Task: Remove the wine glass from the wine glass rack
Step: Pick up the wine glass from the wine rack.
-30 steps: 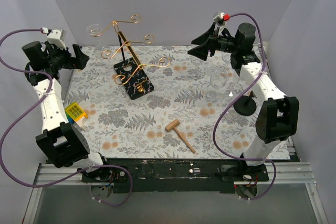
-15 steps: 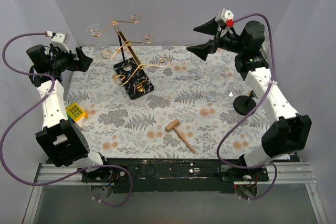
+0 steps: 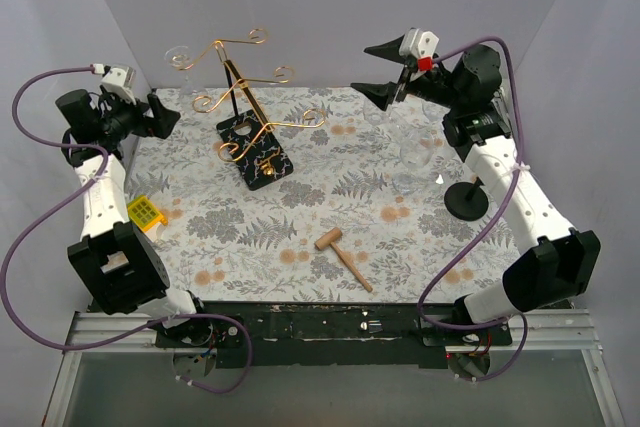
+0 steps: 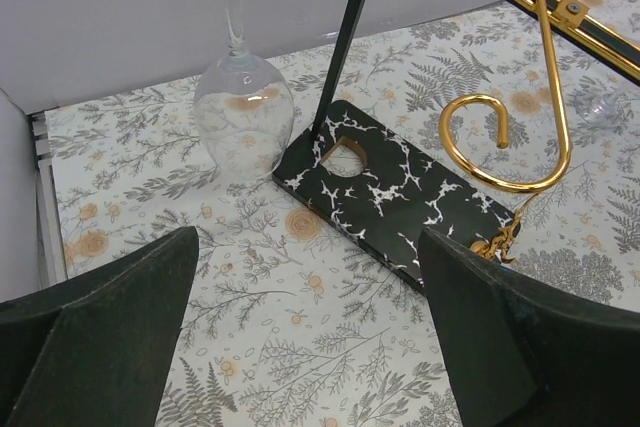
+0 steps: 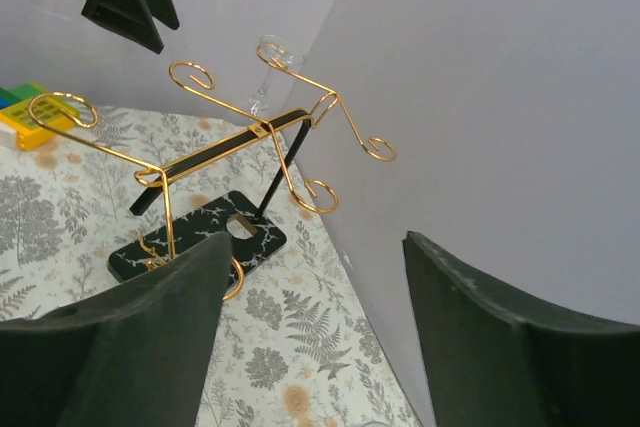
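The wine glass rack (image 3: 250, 112) is gold wire with scroll arms on a black base (image 3: 256, 150), at the table's back left. A clear wine glass (image 3: 180, 59) hangs upside down from its far left arm. In the left wrist view the glass (image 4: 243, 117) hangs ahead and left of centre, beside the rack base (image 4: 385, 182). My left gripper (image 3: 165, 115) is open and empty, left of the rack and apart from the glass. My right gripper (image 3: 385, 72) is open and empty, raised high to the rack's right; its wrist view shows the rack (image 5: 250, 137) and glass (image 5: 268, 72) far off.
Another clear glass (image 3: 415, 159) stands on the patterned table at the right, near a black round foot (image 3: 466, 202). A wooden mallet (image 3: 343, 255) lies at front centre. A yellow and green block (image 3: 145, 212) sits at the left edge. Grey walls close in the back and sides.
My right arm has risen and swung its open gripper higher, toward the back wall. My left gripper has moved a little right, toward the rack.
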`<control>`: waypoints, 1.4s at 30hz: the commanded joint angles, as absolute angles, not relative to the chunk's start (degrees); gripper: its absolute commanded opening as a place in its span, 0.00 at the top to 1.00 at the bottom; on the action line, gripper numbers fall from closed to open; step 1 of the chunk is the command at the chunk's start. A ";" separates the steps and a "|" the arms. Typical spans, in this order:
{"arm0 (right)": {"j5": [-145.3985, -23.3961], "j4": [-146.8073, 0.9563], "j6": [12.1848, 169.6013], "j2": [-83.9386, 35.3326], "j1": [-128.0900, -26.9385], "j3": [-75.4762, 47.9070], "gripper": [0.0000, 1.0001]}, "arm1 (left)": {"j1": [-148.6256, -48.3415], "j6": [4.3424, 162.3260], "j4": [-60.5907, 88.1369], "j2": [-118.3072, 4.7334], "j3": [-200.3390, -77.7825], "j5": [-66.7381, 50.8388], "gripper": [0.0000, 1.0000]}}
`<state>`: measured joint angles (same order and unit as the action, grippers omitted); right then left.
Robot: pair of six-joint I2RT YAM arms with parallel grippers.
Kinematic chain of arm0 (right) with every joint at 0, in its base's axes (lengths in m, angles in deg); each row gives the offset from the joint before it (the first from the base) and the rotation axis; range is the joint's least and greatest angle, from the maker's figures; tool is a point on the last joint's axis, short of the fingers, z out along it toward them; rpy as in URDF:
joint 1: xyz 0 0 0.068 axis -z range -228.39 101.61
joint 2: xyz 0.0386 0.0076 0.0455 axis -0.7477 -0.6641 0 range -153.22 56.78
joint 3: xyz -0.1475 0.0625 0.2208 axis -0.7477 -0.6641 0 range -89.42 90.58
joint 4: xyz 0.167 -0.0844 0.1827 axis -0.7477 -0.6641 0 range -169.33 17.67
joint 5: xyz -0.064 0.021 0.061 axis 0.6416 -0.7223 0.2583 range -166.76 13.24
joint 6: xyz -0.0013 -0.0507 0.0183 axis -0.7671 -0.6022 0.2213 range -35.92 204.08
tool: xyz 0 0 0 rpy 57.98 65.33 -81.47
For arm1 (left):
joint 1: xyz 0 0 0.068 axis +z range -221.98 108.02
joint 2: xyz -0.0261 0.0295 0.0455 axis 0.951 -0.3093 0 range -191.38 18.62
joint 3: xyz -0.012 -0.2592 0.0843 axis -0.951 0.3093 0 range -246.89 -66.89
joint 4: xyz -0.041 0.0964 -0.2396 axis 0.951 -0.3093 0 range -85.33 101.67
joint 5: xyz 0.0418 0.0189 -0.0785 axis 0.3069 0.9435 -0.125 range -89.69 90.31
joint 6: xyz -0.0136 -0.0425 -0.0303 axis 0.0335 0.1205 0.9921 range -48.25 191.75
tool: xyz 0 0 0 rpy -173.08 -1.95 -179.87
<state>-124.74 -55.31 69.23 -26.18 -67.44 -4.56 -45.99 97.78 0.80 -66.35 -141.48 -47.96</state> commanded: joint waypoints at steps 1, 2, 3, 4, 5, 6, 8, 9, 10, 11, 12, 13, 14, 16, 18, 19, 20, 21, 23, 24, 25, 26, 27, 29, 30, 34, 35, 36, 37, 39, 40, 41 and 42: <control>-120.01 -52.91 68.35 -24.79 -68.25 -4.51 0.15 | -46.67 97.77 3.06 -65.84 -140.90 -49.87 0.09; -119.13 -52.56 68.35 -24.61 -68.51 -4.86 0.14 | -46.58 97.51 3.23 -65.93 -140.63 -49.96 0.09; -118.86 -52.64 68.35 -24.52 -68.60 -5.04 0.14 | -46.67 97.33 3.41 -65.93 -140.37 -50.14 0.09; -118.86 -52.90 68.26 -24.43 -68.78 -5.13 0.13 | -46.58 97.16 4.02 -65.93 -139.93 -50.40 0.09; -118.86 -53.17 68.35 -24.52 -68.86 -5.13 0.13 | -46.67 97.07 5.24 -65.93 -139.32 -50.49 0.09; -118.59 -53.34 68.35 -24.43 -68.87 -5.22 0.13 | -46.58 97.50 7.17 -66.11 -138.36 -50.49 0.09; -118.07 -54.05 68.43 -24.52 -69.13 -5.22 0.12 | -46.76 99.25 13.30 -66.72 -136.25 -50.40 0.09; -117.46 -54.48 68.43 -24.78 -69.04 -5.05 0.12 | -46.67 100.66 16.30 -67.42 -135.37 -50.14 0.10; -116.84 -55.18 68.43 -24.96 -69.04 -4.61 0.12 | -46.76 102.06 19.98 -68.21 -134.58 -50.14 0.10; -116.05 -56.06 68.43 -25.31 -69.04 -3.91 0.12 | -46.67 102.95 24.54 -69.70 -133.87 -50.75 0.10; -115.43 -57.38 68.17 -25.83 -69.04 -3.03 0.12 | -46.76 103.56 27.90 -70.67 -133.08 -51.54 0.11; -114.99 -58.78 67.47 -26.27 -69.04 -1.89 0.12 | -46.85 103.92 30.71 -71.98 -132.55 -52.33 0.11; -114.55 -60.45 66.68 -26.71 -69.04 -0.84 0.12 | -47.02 104.01 31.26 -73.56 -133.59 -52.94 0.11; -114.02 -63.44 64.66 -27.42 -69.13 0.92 0.12 | -47.29 104.80 33.28 -76.64 -135.79 -54.61 0.12; -113.06 -65.73 63.34 -28.03 -69.04 1.98 0.12 | -47.72 105.15 35.30 -79.54 -137.63 -55.58 0.15; -112.10 -66.78 62.81 -28.38 -69.13 2.51 0.12 | -47.90 105.15 36.27 -80.95 -138.51 -55.93 0.16; -110.87 -67.84 62.37 -28.65 -69.13 2.95 0.12 | -47.99 105.33 37.32 -82.35 -139.31 -56.20 0.18; -108.77 -68.89 61.76 -29.09 -68.96 3.39 0.12 | -48.08 105.59 38.81 -83.50 -140.10 -56.20 0.21; -103.77 -71.87 60.01 -30.49 -68.34 4.71 0.12 | -48.25 106.12 42.32 -86.05 -141.33 -56.81 0.27; -101.39 -74.24 59.65 -31.37 -67.73 6.10 0.12 | -48.25 106.38 44.26 -87.10 -141.86 -57.08 0.30; -99.89 -77.05 59.82 -32.68 -66.33 8.21 0.12 | -48.25 106.91 45.93 -88.33 -142.47 -56.99 0.32; -99.09 -79.77 59.82 -34.00 -65.36 11.27 0.13 | -48.43 107.43 47.77 -89.47 -143.09 -56.73 0.34; -99.17 -82.93 59.39 -35.41 -64.74 14.35 0.13 | -48.52 108.05 49.18 -90.88 -143.96 -56.90 0.36; -98.91 -87.43 57.19 -37.69 -64.21 18.49 0.14 | -48.60 110.07 52.26 -94.04 -146.07 -57.17 0.39; -98.12 -88.84 56.23 -38.57 -64.29 19.64 0.14 | -48.69 110.86 53.14 -95.27 -147.30 -57.17 0.40; -96.01 -91.48 55.78 -42.18 -64.30 24.82 0.14 | -49.92 111.39 54.47 -99.32 -151.96 -57.87 0.41; -95.74 -92.19 55.95 -43.32 -64.30 25.97 0.14 | -50.27 111.48 54.73 -100.20 -152.84 -57.96 0.42; -95.48 -92.63 56.04 -44.20 -64.30 27.20 0.14 | -50.45 111.48 54.91 -100.82 -153.54 -57.87 0.42; -95.39 -92.89 55.95 -45.08 -64.30 28.08 0.14 | -50.80 111.57 55.17 -101.35 -154.16 -57.79 0.43; -95.21 -93.07 55.95 -46.14 -64.21 29.14 0.14 | -51.33 111.74 55.70 -102.40 -155.39 -57.52 0.45; -95.30 -93.07 55.95 -46.58 -64.29 29.49 0.13 | -51.50 111.92 55.96 -102.84 -155.75 -57.43 0.46; -95.39 -93.33 55.87 -46.93 -64.30 29.76 0.13 | -51.85 112.01 56.31 -103.19 -156.01 -57.26 0.48; -95.56 -93.51 55.87 -47.19 -64.30 29.93 0.13 | -51.94 112.10 56.49 -103.37 -156.36 -57.17 0.49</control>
